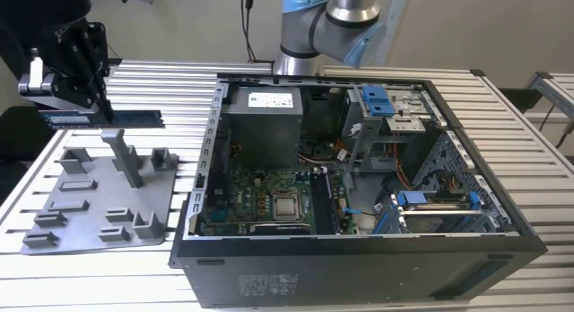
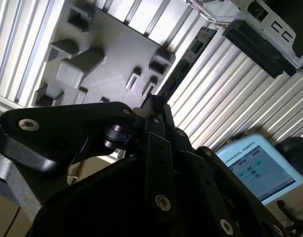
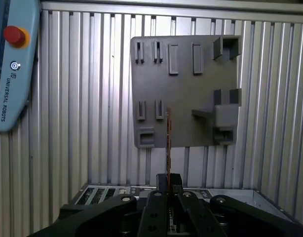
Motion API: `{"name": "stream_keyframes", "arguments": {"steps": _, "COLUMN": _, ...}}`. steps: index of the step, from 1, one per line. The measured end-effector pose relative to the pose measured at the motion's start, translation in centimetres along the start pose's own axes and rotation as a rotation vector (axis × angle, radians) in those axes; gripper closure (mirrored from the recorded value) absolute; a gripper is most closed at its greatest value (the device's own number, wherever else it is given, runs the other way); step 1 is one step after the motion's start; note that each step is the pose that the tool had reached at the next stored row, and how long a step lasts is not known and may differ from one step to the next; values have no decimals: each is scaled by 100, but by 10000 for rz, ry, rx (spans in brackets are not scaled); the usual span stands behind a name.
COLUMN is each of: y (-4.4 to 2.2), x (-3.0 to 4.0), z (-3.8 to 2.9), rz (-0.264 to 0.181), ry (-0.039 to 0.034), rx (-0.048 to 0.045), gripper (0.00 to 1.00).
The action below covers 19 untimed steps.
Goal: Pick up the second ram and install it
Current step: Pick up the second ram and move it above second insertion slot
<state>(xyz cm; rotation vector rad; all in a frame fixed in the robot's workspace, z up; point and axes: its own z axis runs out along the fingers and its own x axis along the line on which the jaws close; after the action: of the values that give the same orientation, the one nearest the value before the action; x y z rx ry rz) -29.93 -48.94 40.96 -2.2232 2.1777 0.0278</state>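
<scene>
Pincer clamps the second ram, held level above the grey fixture.

- Covered at mid-length by the gripper in the exterior view: the second ram, chips too small to make out.
- Cut off at that view's top edge: the arm.
- Just above its lower edge: the computer case.
- Clipped by a picture edge in the first wrist view: the teach pendant.
- Clipped likewise in the second wrist view: the grey fixture plate.
</scene>
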Motion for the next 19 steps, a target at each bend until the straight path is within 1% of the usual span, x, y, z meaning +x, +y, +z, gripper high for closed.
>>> {"name": "stream_keyframes", "arguments": {"steps": 3, "y": -54, "x": 1, "z": 0, "rz": 0, "ry": 0, "rx": -3, "gripper": 86}}
{"name": "stream_keyframes", "arguments": {"steps": 8, "y": -173, "x": 3, "z": 1, "rz": 1, "ry": 0, "rx": -12, "gripper": 86}}
{"name": "stream_keyframes", "arguments": {"steps": 17, "y": -494, "x": 10, "z": 4, "rz": 2, "ry": -1, "rx": -57, "gripper": 86}}
{"name": "stream_keyframes", "arguments": {"steps": 19, "y": -578, "x": 12, "z": 5, "rz": 2, "ry": -2, "rx": -70, "gripper": 86}}
